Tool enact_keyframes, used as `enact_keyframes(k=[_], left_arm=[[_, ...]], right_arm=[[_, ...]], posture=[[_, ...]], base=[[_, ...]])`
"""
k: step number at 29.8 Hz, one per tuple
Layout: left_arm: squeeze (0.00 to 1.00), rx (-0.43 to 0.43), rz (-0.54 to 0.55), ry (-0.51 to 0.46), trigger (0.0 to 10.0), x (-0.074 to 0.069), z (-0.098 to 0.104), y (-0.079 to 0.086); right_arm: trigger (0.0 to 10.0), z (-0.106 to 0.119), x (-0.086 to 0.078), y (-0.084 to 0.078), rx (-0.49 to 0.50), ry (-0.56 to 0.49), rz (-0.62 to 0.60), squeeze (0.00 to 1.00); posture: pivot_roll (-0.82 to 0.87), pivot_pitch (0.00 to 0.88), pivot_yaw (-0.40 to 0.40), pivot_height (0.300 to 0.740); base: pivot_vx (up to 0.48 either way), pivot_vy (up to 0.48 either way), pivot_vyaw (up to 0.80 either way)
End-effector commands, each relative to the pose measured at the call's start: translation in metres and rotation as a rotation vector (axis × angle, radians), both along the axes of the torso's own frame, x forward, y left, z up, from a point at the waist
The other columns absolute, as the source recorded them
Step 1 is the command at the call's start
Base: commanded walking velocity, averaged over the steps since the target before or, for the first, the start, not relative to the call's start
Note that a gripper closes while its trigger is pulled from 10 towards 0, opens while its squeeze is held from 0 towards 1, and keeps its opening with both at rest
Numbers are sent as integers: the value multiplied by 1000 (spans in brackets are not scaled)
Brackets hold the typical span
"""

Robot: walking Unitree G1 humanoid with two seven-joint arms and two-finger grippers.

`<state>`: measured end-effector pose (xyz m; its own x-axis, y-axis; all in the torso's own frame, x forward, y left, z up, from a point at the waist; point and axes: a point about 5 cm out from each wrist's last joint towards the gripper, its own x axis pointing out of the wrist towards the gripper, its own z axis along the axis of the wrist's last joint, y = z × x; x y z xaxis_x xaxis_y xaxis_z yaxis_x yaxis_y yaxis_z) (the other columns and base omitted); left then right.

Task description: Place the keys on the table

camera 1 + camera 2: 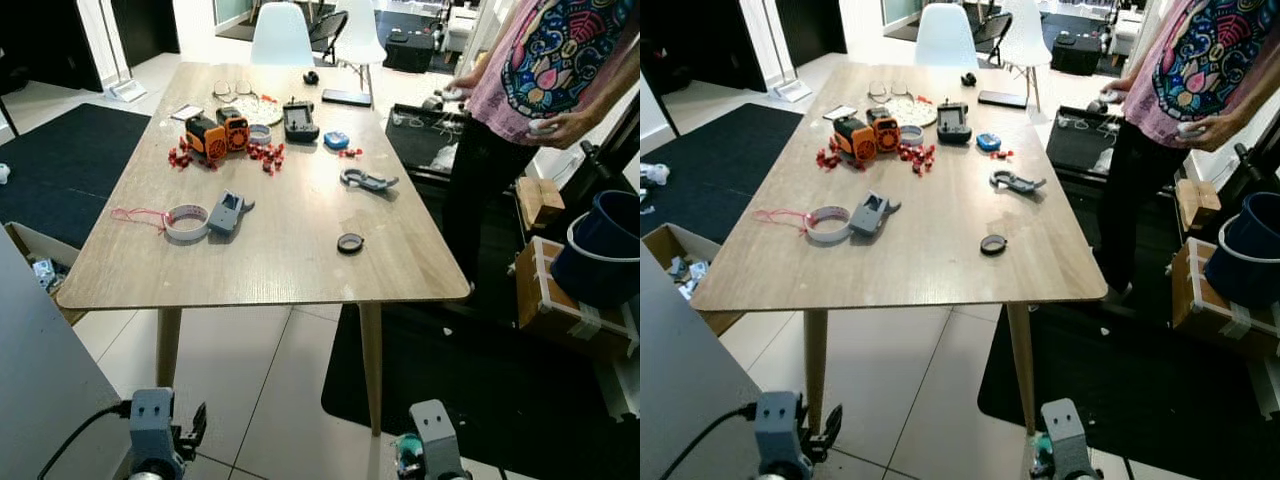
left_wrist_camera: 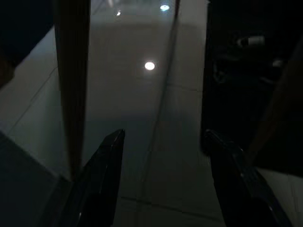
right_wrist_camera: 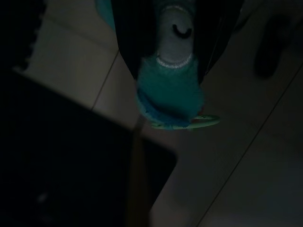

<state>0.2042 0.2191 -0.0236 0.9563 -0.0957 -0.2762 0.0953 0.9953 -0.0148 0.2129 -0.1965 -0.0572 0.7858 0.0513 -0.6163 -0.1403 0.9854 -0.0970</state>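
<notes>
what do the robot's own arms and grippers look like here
Each arm ends in a boxy silver-grey wrist block with round holes; the left arm trails a black cable. The left gripper has two long, tapered, glossy black fingers. The right gripper shows dark fingers too.

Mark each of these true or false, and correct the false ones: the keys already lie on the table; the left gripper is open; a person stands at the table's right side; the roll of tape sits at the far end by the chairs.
1. The keys already lie on the table. False: the right gripper holds a teal fluffy keychain low above the floor, short of the table.
2. The left gripper is open. True.
3. A person stands at the table's right side. True.
4. The roll of tape sits at the far end by the chairs. False: it lies near the table's front left, beside a grey device.
</notes>
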Motion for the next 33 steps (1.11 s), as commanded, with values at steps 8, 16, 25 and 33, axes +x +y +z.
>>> enact_keyframes(k=[8, 16, 25, 33], left_arm=[[0, 51, 2, 60, 10000, -12, -8, 11], [0, 32, 1, 111, 10000, -14, -17, -5], [0, 36, 13, 126, 10000, -6, -17, -5], [0, 37, 36, 135, 10000, -7, -18, -4]], right_arm=[[10000, 39, 15, -75, -159, -254, -340, 0], [10000, 133, 76, -127, -111, -627, -518, 0], [10000, 221, 168, -37, 101, -731, -44, 0], [10000, 220, 180, 47, 230, -647, 264, 0]], posture=[[62, 48, -36, 740], [41, 44, -20, 740], [45, 35, -31, 740], [51, 31, -36, 740]], base=[[0, 0, 0], [0, 0, 0], [0, 0, 0], [0, 0, 0]])
